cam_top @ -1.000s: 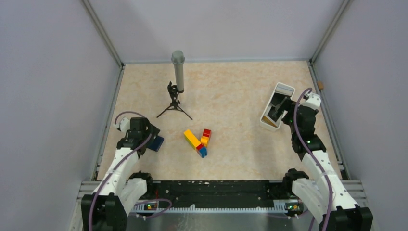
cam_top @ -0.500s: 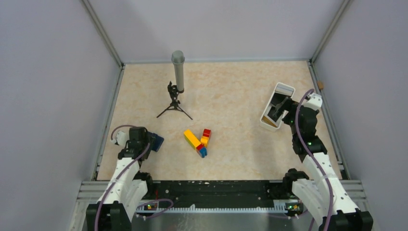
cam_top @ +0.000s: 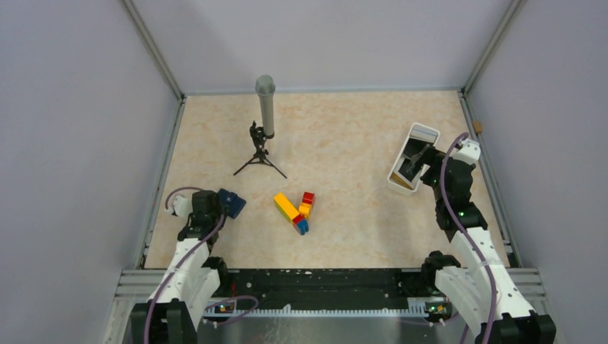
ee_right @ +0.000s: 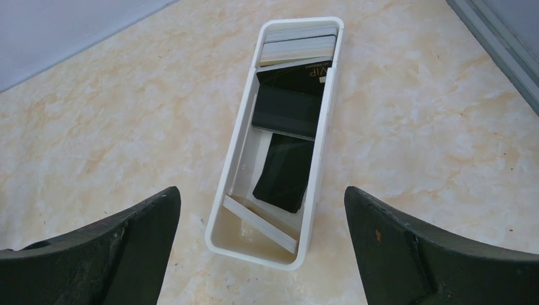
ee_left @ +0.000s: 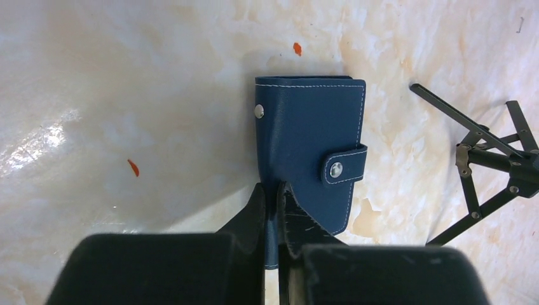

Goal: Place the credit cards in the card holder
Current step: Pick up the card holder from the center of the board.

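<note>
card holder (ee_left: 310,146): found at the table's left side, strap snapped shut, near edge pinched.
left gripper (ee_left: 274,204): clenched on the card holder's near edge.
credit cards (ee_right: 289,108): stacked in the white tray (ee_right: 236,159) at far right, well apart from the card holder.
right gripper (ee_right: 260,200): spread wide above the white tray, nothing held.
progress: judged barely begun; the card holder is yet to be opened and no card has been moved.

one black card (ee_right: 292,77) in the tray (ee_right: 237,159) reads "vip".
</note>
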